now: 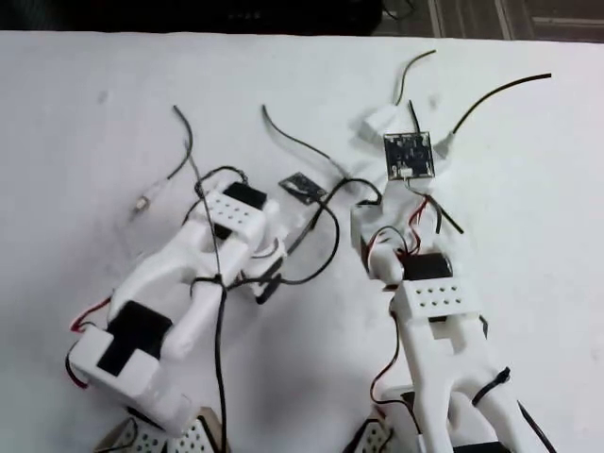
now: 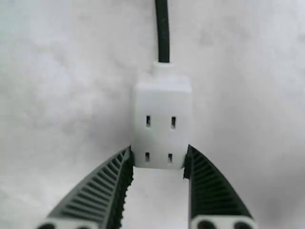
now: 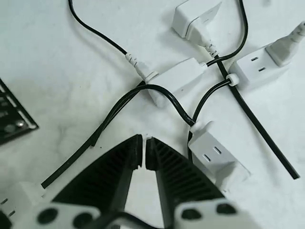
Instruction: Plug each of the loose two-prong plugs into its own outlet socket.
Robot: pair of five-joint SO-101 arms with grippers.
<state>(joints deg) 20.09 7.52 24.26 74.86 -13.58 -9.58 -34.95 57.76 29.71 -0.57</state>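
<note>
My left gripper (image 2: 158,160) is shut on the near end of a white outlet socket (image 2: 162,109), one finger on each side. The socket has two pairs of slots, and its black cord (image 2: 162,28) runs away from me. In the high view, the left arm (image 1: 226,222) lies left of centre. My right gripper (image 3: 144,140) is shut with nothing in it, above the table among tangled cords. Beside it lies a white two-slot socket (image 3: 217,155). Farther off are a white plug body (image 3: 176,78) on a black cord, another socket (image 3: 255,67) and a white adapter (image 3: 195,19).
The right arm's square camera board (image 1: 409,154) is above the table at the back right with a white adapter (image 1: 377,121) beside it. A smaller dark board (image 1: 304,187) sits between the arms. A thin cable with a small white plug (image 1: 143,203) lies at the left. Black cords (image 1: 321,245) loop between the arms.
</note>
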